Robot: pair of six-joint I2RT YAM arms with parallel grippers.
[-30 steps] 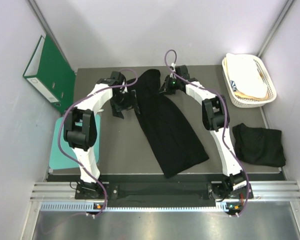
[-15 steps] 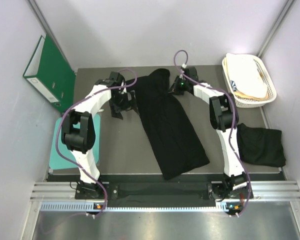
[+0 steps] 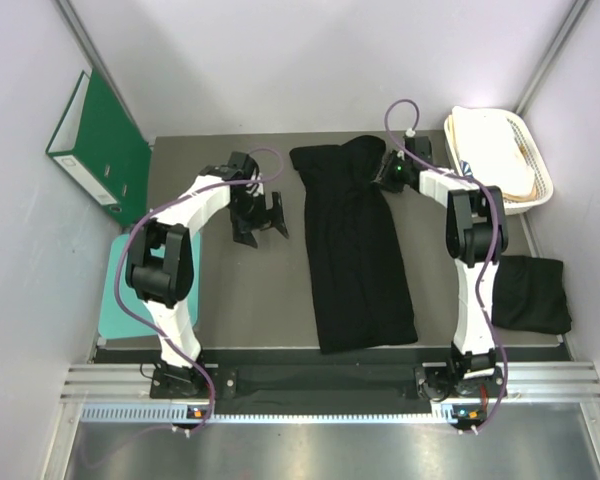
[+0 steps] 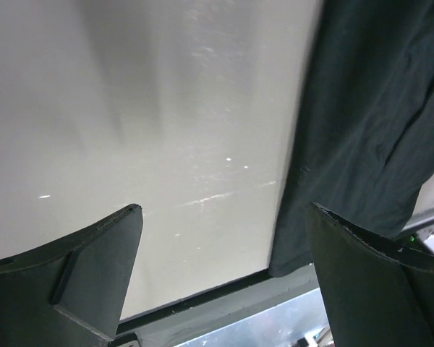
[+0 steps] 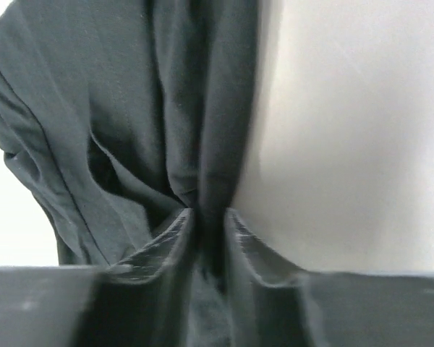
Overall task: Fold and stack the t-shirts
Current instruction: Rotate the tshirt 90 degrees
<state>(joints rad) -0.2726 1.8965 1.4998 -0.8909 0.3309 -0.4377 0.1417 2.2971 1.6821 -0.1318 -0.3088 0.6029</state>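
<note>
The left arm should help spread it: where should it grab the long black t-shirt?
Probably grip the black t-shirt at its far left corner, coming from the left: that edge lies flat and free, facing the open left gripper, opposite the right gripper pinching the far right.

Left half of table (image 3: pixel 230 300): bare surface is left open beside the t-shirt (image 3: pixel 360 260).
Far right corner: blocked by the basket (image 3: pixel 495 205).

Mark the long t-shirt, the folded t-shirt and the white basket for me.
long t-shirt (image 3: pixel 358 260), top view, middle of its body.
folded t-shirt (image 3: pixel 535 295), top view, centre of the bundle.
white basket (image 3: pixel 546 178), top view, right rim.
</note>
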